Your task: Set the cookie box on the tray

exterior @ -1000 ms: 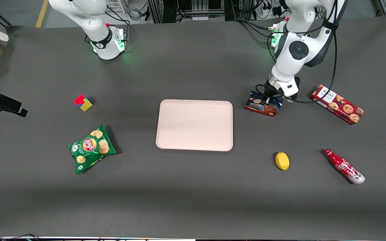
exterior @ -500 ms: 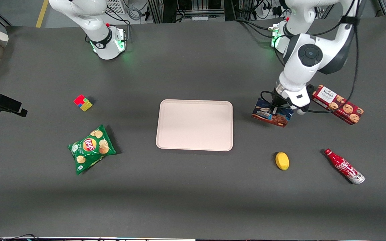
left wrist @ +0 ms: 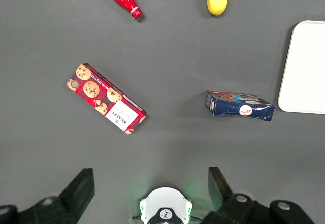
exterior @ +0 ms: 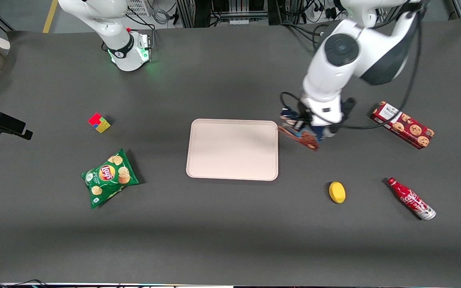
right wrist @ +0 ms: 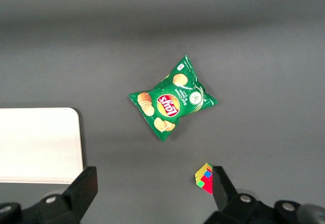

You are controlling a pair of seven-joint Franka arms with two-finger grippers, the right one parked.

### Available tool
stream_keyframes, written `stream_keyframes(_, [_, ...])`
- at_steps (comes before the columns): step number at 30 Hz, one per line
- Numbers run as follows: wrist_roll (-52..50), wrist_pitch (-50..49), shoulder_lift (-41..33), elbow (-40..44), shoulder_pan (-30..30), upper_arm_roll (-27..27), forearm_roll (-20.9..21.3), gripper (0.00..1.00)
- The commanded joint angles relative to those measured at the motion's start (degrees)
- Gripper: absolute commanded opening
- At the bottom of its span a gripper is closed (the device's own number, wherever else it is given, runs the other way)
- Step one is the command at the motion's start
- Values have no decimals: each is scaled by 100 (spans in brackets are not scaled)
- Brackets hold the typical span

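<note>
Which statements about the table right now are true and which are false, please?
1. The cookie box lies on the tray. False: it is beside the tray's edge, toward the working arm's end, with the tool at it.
2. The tray holds nothing. True.
3. The lemon is nearer the front camera than the red box. True.
4. The cola bottle stands upright. False: it lies on its side on the table.
5. The cube rests on the chip bag. False: they lie apart, with the cube farther from the front camera.
</note>
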Motion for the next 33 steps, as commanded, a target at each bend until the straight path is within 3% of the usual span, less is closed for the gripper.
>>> stream_keyframes(1, [69, 516, 766, 272, -231, -25, 346, 6])
stream_keyframes(5, [585, 569, 916, 255, -249, -42, 830, 2])
stream_keyframes(12, [1975, 587, 1004, 255, -284, -42, 954, 1])
stream_keyframes(17, [2811, 587, 1162, 255, -275, -34, 1340, 0])
stream_keyframes(28, [3005, 490, 1549, 255, -275, -7, 2245, 0])
stream_keyframes(33, [3005, 499, 1602, 255, -284, -16, 2308, 0])
